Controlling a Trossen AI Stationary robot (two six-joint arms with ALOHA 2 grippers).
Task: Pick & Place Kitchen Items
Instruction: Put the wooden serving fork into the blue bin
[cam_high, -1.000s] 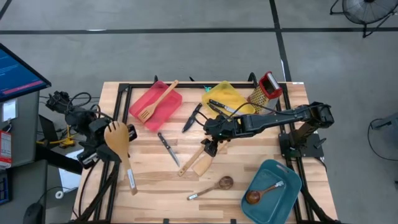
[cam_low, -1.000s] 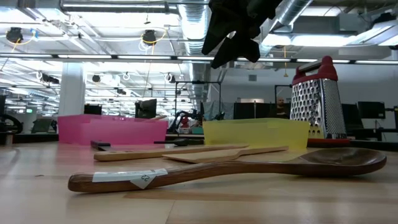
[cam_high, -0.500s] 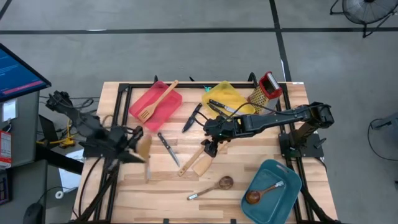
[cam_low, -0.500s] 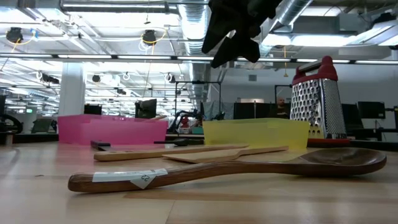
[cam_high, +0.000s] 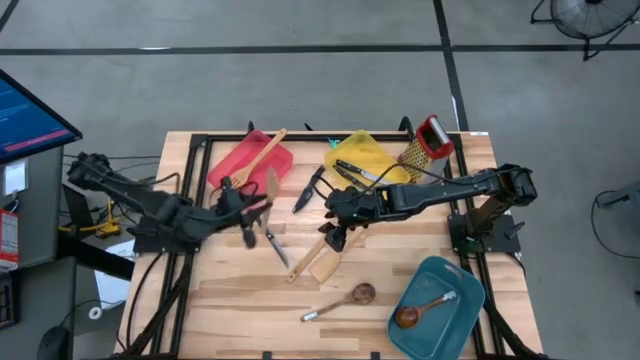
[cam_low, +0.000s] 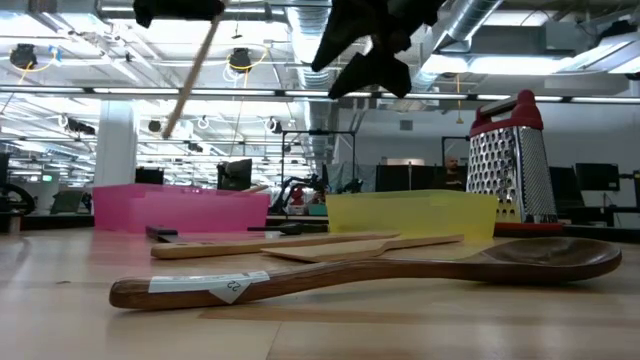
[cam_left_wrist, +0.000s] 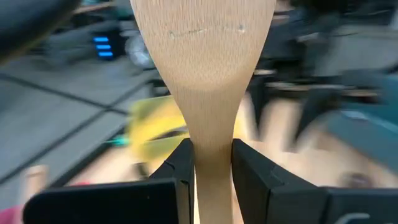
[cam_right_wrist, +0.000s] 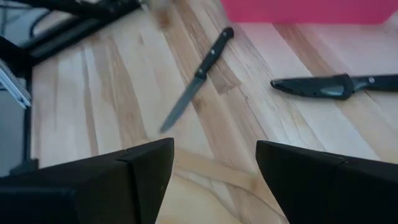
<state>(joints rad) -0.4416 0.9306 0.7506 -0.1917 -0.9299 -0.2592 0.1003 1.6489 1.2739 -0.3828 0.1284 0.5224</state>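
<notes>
My left gripper (cam_high: 248, 208) is shut on a pale wooden spatula (cam_high: 269, 185), held in the air between the red tray (cam_high: 262, 168) and a steel knife (cam_high: 272, 240). In the low view its handle (cam_low: 188, 75) slants down from the gripper. My right gripper (cam_high: 337, 233) is open and empty above two pale wooden utensils (cam_high: 320, 258) lying side by side on the table. Its wrist view shows the steel knife (cam_right_wrist: 196, 78) and a black knife (cam_right_wrist: 336, 86) on the wood beyond its fingers. My left gripper pinches the spatula's neck (cam_left_wrist: 211, 158), just below the broad head (cam_left_wrist: 202, 50), between its two fingers. The fingers lie across the neck. The spatula is lifted clear of the table, and its handle hangs slanting below the gripper.
A slotted turner (cam_high: 255, 160) lies in the red tray. The yellow tray (cam_high: 372, 152) holds knives, and the teal tray (cam_high: 440, 300) holds a spoon. A grater (cam_high: 428, 140) stands at the far right. A dark-bowled spoon (cam_high: 345, 298) lies near the front.
My left gripper has swung from the table's left edge toward the middle and the far side, next to the red tray. It has carried the spatula with it and turned it about, still clear of the table.
</notes>
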